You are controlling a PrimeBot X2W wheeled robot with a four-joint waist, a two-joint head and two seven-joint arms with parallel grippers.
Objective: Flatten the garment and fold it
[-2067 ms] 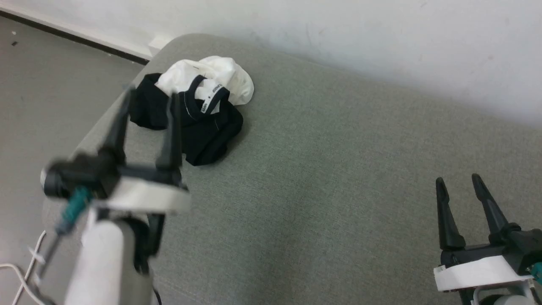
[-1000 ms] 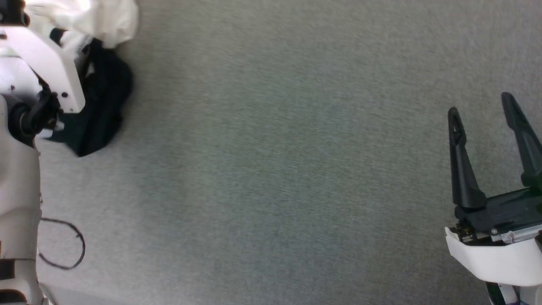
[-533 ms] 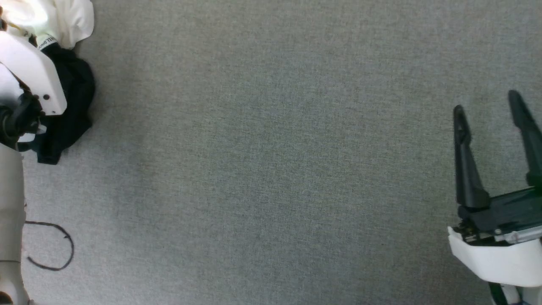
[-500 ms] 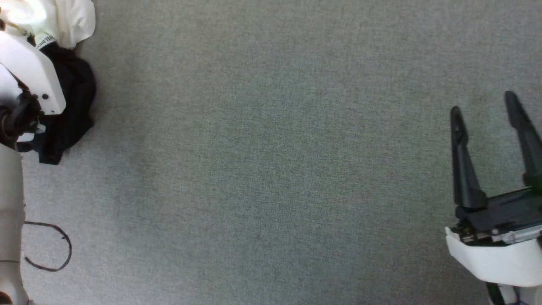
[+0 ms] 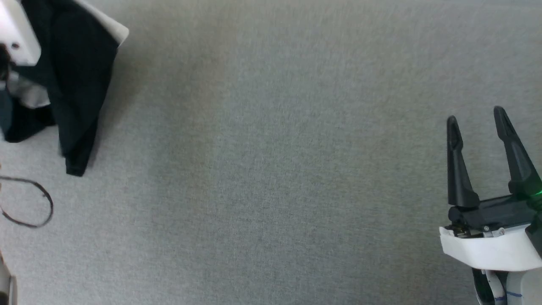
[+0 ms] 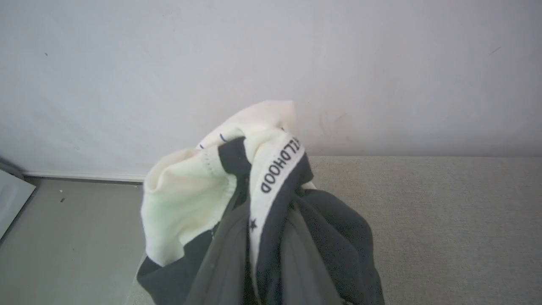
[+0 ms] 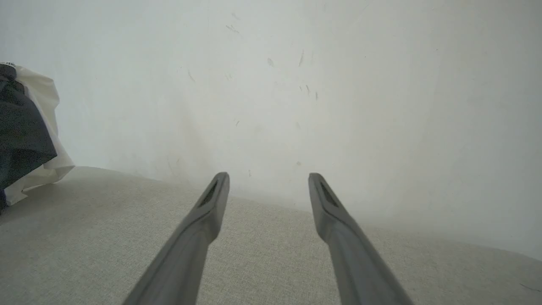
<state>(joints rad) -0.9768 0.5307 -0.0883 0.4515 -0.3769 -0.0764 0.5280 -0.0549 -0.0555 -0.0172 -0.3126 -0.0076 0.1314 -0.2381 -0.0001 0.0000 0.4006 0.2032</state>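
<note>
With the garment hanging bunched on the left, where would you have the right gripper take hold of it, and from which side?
I'd grip the garment at its black lower tip, coming from the robot's right with the open right gripper. That tip hangs loose below the bunch, on the side facing that arm, so pulling there should spread the cloth.

The grey fabric surface (image 5: 271, 169) is lying bare across the middle of the head view, from 12 o'clock down to 6 o'clock, giving a gripper wide passage. At 10 o'clock the garment (image 5: 80, 84) is hanging in a dark bunch and blocking that corner, with a white arm housing (image 5: 17, 42) crowding beside it. A black cable loop (image 5: 51, 206) is intruding at 8 o'clock. The right gripper (image 5: 476, 116), jaws spread, is occupying 4 o'clock. In the right wrist view the wall (image 7: 296, 84) is closing off the surface's far edge at 12 o'clock.
</note>
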